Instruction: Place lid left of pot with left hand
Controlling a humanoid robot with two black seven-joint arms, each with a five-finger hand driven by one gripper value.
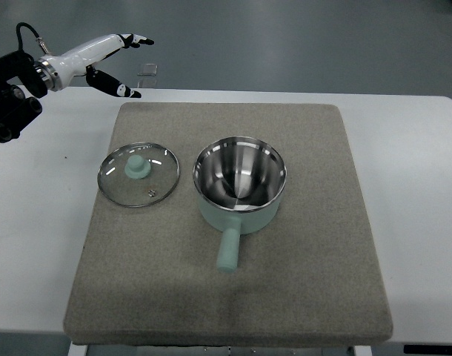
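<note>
Mint-handled steel pot (239, 185) sits on felt mat (226, 222), round glass lid (138, 174) just left; left hand (116, 63) spread.

No text, label, brand, number or sign can be read anywhere in the top view: not on the glass lid (138, 174), the steel-lined pot (239, 185), the grey mat (315, 245) or the white table (411, 148).
</note>
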